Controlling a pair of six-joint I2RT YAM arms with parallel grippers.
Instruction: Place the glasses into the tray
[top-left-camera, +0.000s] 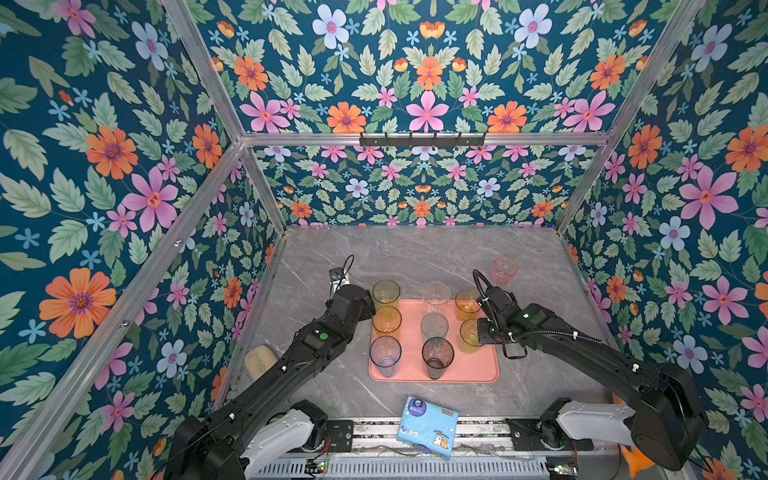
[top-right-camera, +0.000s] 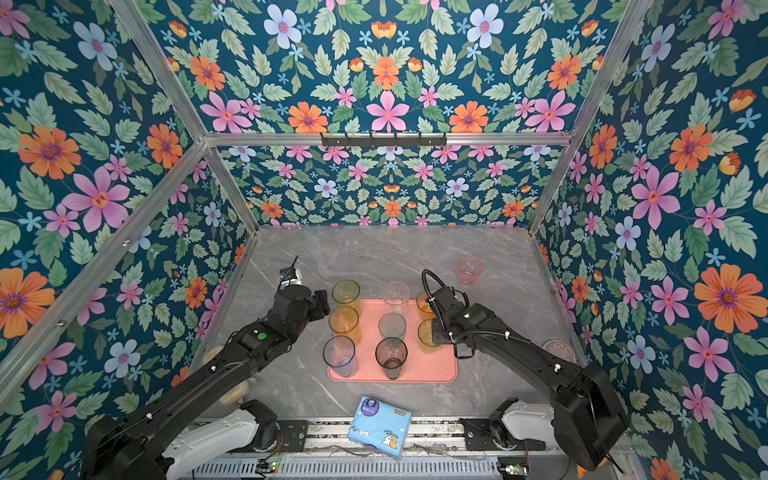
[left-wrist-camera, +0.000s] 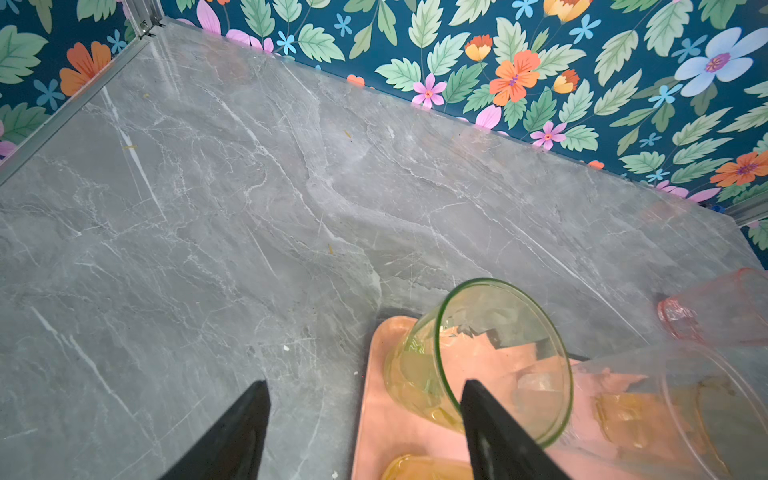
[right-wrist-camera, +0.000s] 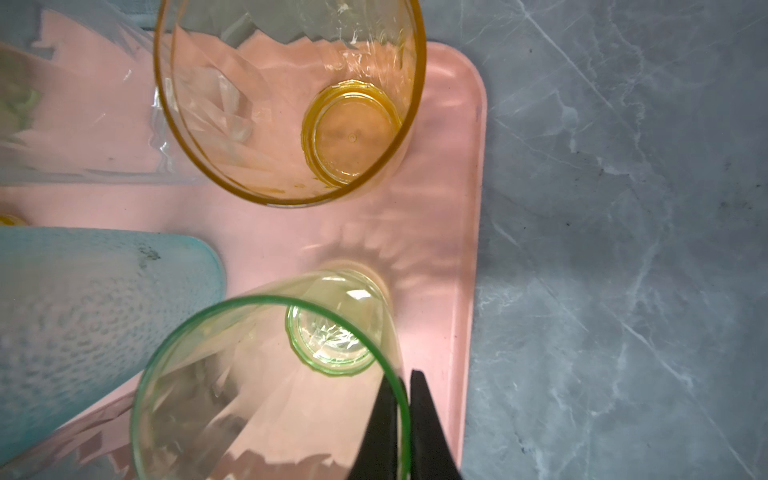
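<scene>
Now, right gripper (right-wrist-camera: 402, 376) pinches green glass (right-wrist-camera: 328, 345) rim on tray (right-wrist-camera: 449, 166) — left gripper (left-wrist-camera: 365, 384) open.

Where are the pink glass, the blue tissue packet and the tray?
pink glass (top-left-camera: 505, 274): a top view, its side wall.
tissue packet (top-left-camera: 428, 426): a top view, middle of its face.
tray (top-left-camera: 473, 368): a top view, bare floor near a corner.

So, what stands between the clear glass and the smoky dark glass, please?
A short teal glass, upright on the tray, in both top views.
</scene>
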